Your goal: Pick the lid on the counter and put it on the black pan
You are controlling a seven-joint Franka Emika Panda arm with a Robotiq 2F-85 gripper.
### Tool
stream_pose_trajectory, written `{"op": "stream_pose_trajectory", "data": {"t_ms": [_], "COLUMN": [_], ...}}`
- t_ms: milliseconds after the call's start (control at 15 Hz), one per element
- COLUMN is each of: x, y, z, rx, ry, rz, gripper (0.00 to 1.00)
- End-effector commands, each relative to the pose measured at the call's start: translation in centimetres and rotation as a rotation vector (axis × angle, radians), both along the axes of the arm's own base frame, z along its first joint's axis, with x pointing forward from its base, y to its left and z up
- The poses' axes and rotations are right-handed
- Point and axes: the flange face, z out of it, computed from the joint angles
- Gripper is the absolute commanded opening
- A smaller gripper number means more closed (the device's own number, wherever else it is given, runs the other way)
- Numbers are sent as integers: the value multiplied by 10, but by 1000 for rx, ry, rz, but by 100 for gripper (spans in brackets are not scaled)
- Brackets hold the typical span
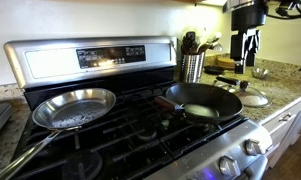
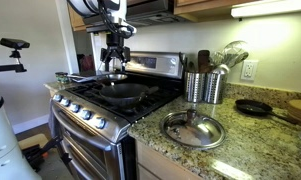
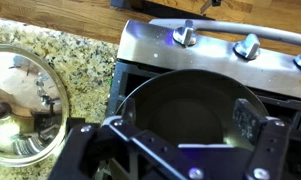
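Note:
The glass lid (image 2: 193, 128) with a metal rim and small knob lies flat on the speckled granite counter (image 2: 245, 150), right beside the stove. It also shows in an exterior view (image 1: 252, 97) and at the left of the wrist view (image 3: 25, 105). The black pan (image 1: 205, 103) with a reddish handle sits on a stove burner and is uncovered; it shows too in an exterior view (image 2: 120, 90) and the wrist view (image 3: 190, 100). My gripper (image 3: 185, 125) is open and empty, hanging well above the pan in both exterior views (image 1: 249, 47) (image 2: 115, 62).
A shiny silver pan (image 1: 75, 108) sits on another burner. Metal utensil holders (image 2: 205, 87) stand at the back of the counter. A small dark pan (image 2: 255, 107) lies further along the counter. The stove knobs (image 3: 185, 37) run along the front edge.

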Motion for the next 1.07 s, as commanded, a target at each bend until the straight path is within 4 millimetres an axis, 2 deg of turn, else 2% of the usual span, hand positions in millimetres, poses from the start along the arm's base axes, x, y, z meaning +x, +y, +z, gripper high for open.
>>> {"op": "stream_pose_trajectory", "data": {"t_ms": [0, 200, 800, 933, 1000], "x": [3, 10, 30, 35, 31], "y": [-20, -48, -148, -162, -150], "z": [2, 3, -7, -9, -5], "rx": [8, 8, -73, -74, -65], "ry": [-64, -129, -300, -304, -284], "rz": [-11, -25, -94, -112, -119], "gripper": [100, 100, 100, 100, 100]}}
